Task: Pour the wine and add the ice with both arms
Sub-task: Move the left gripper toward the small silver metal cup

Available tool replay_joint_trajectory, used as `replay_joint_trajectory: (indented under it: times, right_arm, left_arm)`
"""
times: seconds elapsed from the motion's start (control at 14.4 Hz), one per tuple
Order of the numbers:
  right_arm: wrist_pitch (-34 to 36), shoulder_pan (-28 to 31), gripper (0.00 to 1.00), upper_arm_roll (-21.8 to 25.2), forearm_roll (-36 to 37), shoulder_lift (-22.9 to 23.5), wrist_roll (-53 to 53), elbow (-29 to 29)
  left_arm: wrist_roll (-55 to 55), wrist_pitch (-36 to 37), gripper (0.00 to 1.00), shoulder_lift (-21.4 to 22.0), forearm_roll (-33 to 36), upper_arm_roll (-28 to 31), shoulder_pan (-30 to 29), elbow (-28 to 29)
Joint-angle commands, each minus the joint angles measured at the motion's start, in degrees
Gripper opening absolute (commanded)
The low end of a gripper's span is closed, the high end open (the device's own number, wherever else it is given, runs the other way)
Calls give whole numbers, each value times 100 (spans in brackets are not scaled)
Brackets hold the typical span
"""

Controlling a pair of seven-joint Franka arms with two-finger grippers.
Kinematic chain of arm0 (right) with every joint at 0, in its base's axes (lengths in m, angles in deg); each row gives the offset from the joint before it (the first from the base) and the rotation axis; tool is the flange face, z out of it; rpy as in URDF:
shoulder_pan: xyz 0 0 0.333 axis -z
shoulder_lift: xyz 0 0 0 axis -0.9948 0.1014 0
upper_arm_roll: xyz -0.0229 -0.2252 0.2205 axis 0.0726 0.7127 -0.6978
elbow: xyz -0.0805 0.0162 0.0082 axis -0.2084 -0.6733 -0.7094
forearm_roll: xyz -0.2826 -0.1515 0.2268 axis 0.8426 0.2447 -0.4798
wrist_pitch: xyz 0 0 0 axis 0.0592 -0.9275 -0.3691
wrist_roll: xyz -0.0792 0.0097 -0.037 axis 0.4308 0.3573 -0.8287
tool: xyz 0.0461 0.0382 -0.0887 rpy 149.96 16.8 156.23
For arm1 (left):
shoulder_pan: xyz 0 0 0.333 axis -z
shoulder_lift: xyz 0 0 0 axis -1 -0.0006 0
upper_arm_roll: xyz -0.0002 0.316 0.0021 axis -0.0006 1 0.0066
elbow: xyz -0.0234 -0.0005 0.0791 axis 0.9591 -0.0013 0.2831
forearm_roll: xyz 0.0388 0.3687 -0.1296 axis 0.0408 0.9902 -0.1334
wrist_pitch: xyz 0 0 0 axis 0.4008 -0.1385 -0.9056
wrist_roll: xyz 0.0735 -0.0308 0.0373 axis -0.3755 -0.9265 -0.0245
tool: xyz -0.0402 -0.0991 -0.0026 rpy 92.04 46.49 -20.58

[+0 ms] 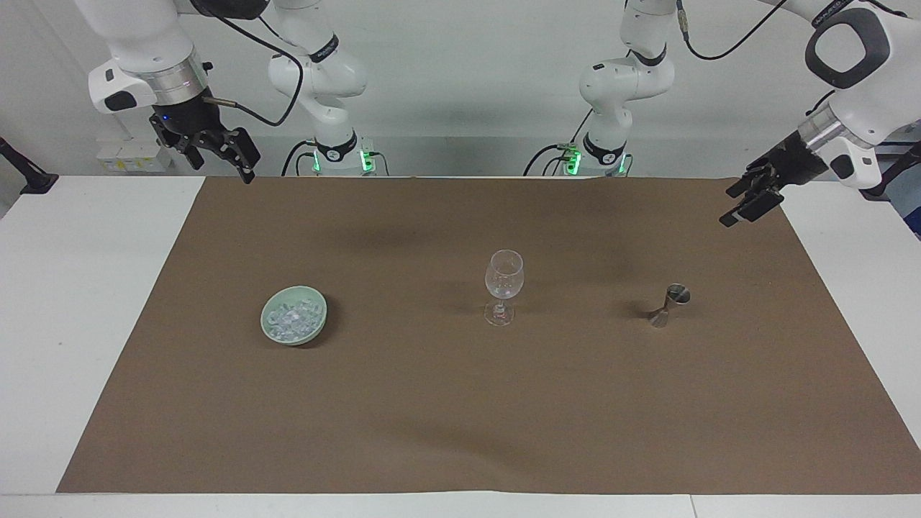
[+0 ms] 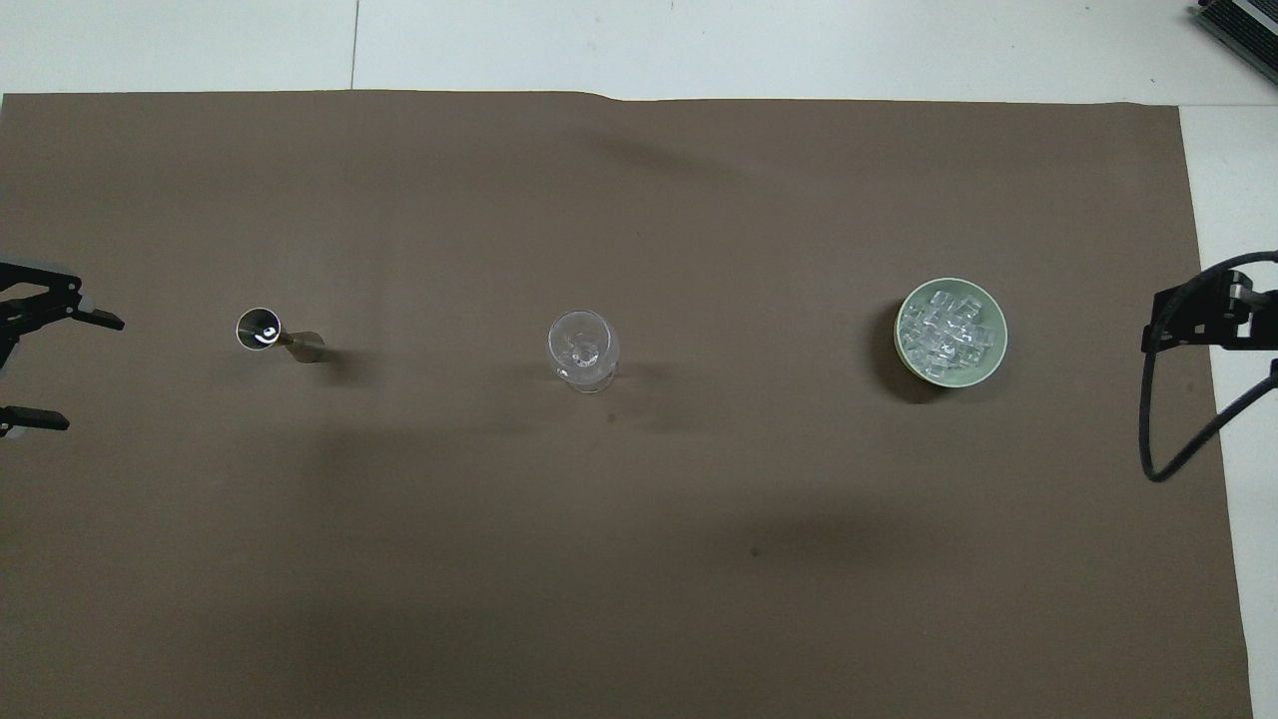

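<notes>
While both grippers hang empty over the bench (image 1: 108,302):
Left gripper (image 2: 45,369): fingers wide.
Right gripper (image 1: 219,155): fingers wide.
Ice (image 1: 291,316): in bowl (image 1: 268,325).

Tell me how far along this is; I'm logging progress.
Nothing is done: the wine glass looks empty, the ice sits heaped in its bowl, the jigger stands untouched. The left gripper hangs open near the jigger; the right gripper waits. Pouring and icing remain.

On the brown mat (image 1: 460,417) stand 3 things in a row: ice bowl (image 1: 293,315), wine glass (image 1: 503,286), steel jigger (image 1: 669,305).
</notes>
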Motion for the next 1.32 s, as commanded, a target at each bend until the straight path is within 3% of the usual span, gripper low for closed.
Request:
replay_joint_trajectory:
  times: [0.0,0.42,0.9,1.25]
  right_arm:
    - [-96,32,100,-17,-31,-25,-97,47]
    - [-96,32,100,-17,-31,-25,-97,47]
    - [-96,32,100,-17,-31,-25,-97,47]
    - [-96,32,100,-17,-31,-25,-97,47]
  left_arm:
    - [-902,166,100,-220,-743,-48,-736,79]
    - [-1082,27,100,-1293,-1554,-48,-1214,44]
    - [-977,-449,100,-2383,-3066,-48,-1529,185]
    - [-582,-773,100,-2718,-3514,-74,-1425,438]
